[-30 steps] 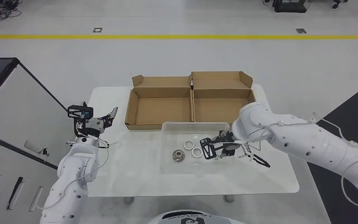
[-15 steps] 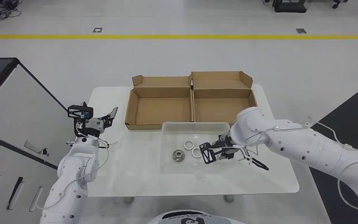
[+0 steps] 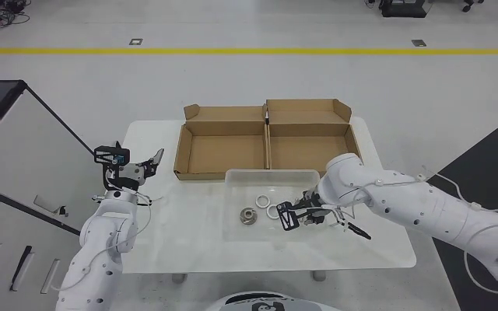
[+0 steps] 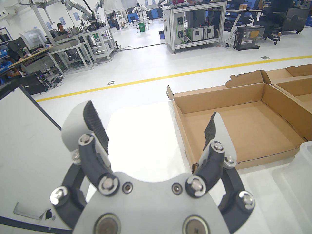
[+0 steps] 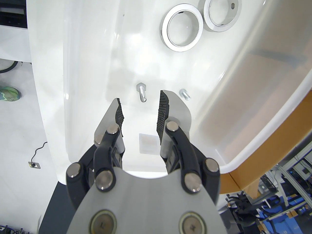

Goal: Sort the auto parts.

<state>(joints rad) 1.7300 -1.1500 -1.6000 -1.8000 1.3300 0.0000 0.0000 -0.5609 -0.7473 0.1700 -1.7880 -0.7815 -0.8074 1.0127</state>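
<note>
The right gripper (image 5: 140, 103) hangs low inside a clear plastic bin (image 5: 270, 132), its jaws set to a narrow gap and holding nothing. Just ahead of its fingertips a small silver bolt (image 5: 141, 92) lies flat on the bin floor, lined up with the gap. A second, shorter bolt (image 5: 184, 94) lies just beside one finger.

Farther along the bin floor, toward the left, two metal rings (image 5: 182, 30) lie flat and side by side, almost touching. Seen from above, a round grey hub-like part (image 3: 247, 215) sits at the left end of the bin, just beyond the rings.

The bin stands in the middle of a white table (image 3: 187, 241). Behind it, on the far side, two open cardboard boxes stand side by side with walls touching: the left box (image 3: 222, 152) and the right box (image 3: 307, 149). Both show bare cardboard floors with nothing in them.

The left gripper (image 4: 152, 122) is held above the left edge of the table, well apart from the bin, jaws spread wide and empty.

The sorting appears to be at its very start. Every part visible lies in the bin and none has reached a box. The first pick, likely the nearer bolt, is not yet made.
</note>
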